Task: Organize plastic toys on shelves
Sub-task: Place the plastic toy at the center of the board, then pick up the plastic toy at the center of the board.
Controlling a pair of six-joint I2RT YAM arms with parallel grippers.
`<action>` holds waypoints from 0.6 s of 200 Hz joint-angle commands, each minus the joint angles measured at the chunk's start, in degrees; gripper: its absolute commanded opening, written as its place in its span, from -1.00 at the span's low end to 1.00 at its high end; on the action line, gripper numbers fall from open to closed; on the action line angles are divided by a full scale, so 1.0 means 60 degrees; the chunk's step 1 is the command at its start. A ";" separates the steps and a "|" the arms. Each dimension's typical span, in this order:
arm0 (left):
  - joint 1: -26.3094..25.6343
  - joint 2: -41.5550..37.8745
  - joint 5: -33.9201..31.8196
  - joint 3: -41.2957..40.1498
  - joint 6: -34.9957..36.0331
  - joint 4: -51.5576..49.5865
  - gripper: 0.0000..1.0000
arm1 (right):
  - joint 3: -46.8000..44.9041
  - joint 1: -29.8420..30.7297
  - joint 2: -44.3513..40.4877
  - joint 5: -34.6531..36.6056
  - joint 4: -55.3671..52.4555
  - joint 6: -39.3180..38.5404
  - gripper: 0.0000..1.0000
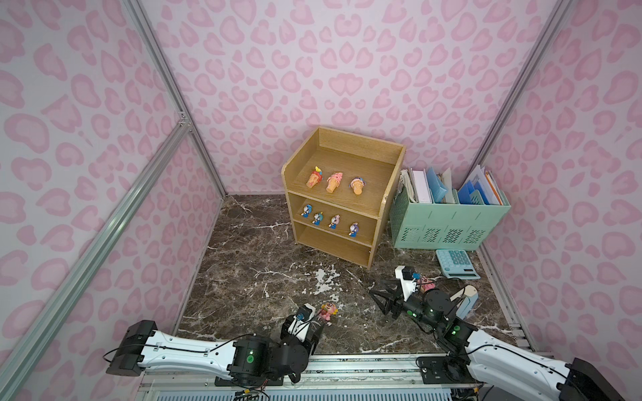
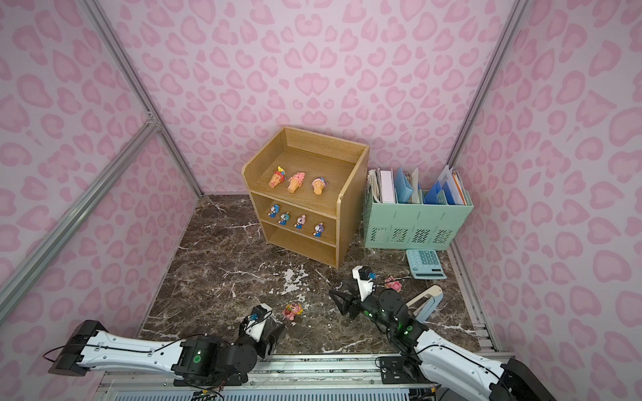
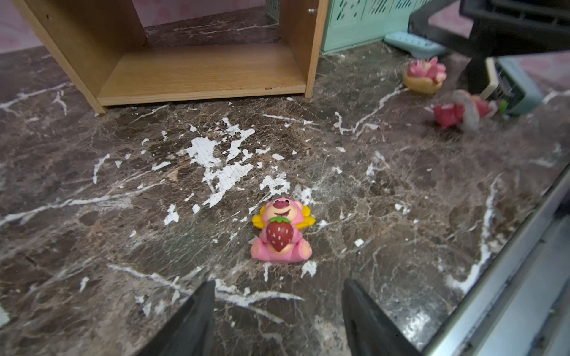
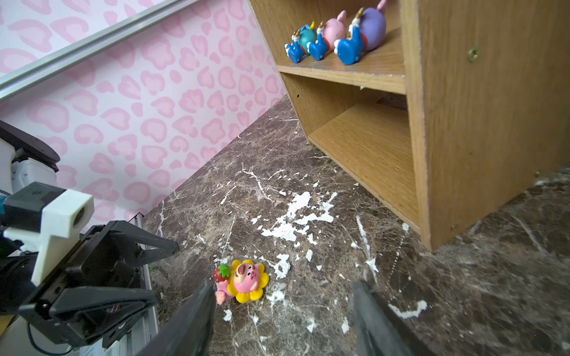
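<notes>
In both top views the shelves (image 1: 361,144) are standing toward the far edge of the desk (image 1: 250,277). Three cone toys (image 1: 334,182) are sitting in a row on the rimmed top tier, four blue-white characters (image 1: 334,220) are lining the middle tier, and the bottom tier is lying bare. A pink bear (image 1: 326,310) hugging a strawberry is resting near the desk's near edge. Another pink figure (image 1: 429,283) is lying toward the near right corner, just beside the calculator (image 1: 457,264). In the left wrist view the left claw (image 3: 277,285) is hovering low over the desk with its jaws parted and nothing between them, and the bear is sitting just ahead of the tips, feet toward them. Further off, a third pink toy (image 3: 459,109) is showing too blurred to make out, though it seems to be tipped on its side. In the right wrist view the right claw (image 4: 282,285) is likewise gaping and carrying nothing, with the bear showing ahead of it on the desk. By my reading, placing the pink characters is the step in hand, with the bare bottom tier the likely place for them. The next move is calling for the left claw to advance, straddle the bear's body and close gently, since the glossy rounded shape is likely to slip.
</notes>
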 commanded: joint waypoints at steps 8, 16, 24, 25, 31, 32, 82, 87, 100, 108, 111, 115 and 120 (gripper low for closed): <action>0.0002 -0.1083 0.0475 -0.0333 -0.0187 0.0240 0.35 | -0.0009 -0.0086 0.0193 -0.0040 0.0341 0.0005 0.43; 0.0008 -0.1221 0.0647 -0.0341 0.0361 0.0066 0.35 | -0.0052 -0.0104 0.0234 -0.0068 0.0439 0.0022 0.43; 0.0008 -0.1224 0.0790 -0.0302 0.0872 -0.0088 0.35 | -0.0087 -0.0130 0.0268 -0.0098 0.0509 0.0020 0.44; 0.0008 -0.1220 0.0828 -0.0304 0.0989 -0.0098 0.35 | -0.0092 -0.0132 0.0265 -0.0102 0.0517 0.0020 0.44; 0.0011 -0.1125 0.0999 -0.0362 0.1597 -0.0024 0.35 | -0.0115 -0.0169 0.0277 -0.0118 0.0573 0.0007 0.44; 0.0010 -0.1097 0.1028 -0.0370 0.1702 0.0000 0.35 | -0.0128 -0.0173 0.0277 -0.0120 0.0578 0.0006 0.44; 0.0172 0.2335 0.0595 -0.0184 0.6619 0.3817 0.50 | -0.0293 -0.0522 -0.0123 -0.0378 0.0471 0.0064 0.44; 0.0321 0.2840 0.0532 -0.0120 0.6863 0.4222 0.52 | -0.0309 -0.0540 -0.0205 -0.0376 0.0442 0.0064 0.44; 0.0834 0.3880 0.0774 0.0067 0.7221 0.4922 0.50 | -0.0317 -0.0604 -0.0398 -0.0395 0.0312 0.0062 0.44; 0.1038 0.4393 0.0750 0.0082 0.7346 0.5396 0.50 | -0.0317 -0.0653 -0.0529 -0.0403 0.0182 0.0049 0.44; 0.1084 0.4542 0.0750 0.0069 0.7402 0.5612 0.49 | -0.0317 -0.0671 -0.0582 -0.0409 0.0136 0.0042 0.44; 0.1137 0.4774 0.0752 0.0036 0.7475 0.5857 0.49 | -0.0338 -0.0690 -0.0651 -0.0419 0.0085 0.0035 0.44; 0.1210 0.4980 0.0726 -0.0004 0.7473 0.6104 0.47 | -0.0336 -0.0730 -0.0756 -0.0440 0.0035 0.0015 0.44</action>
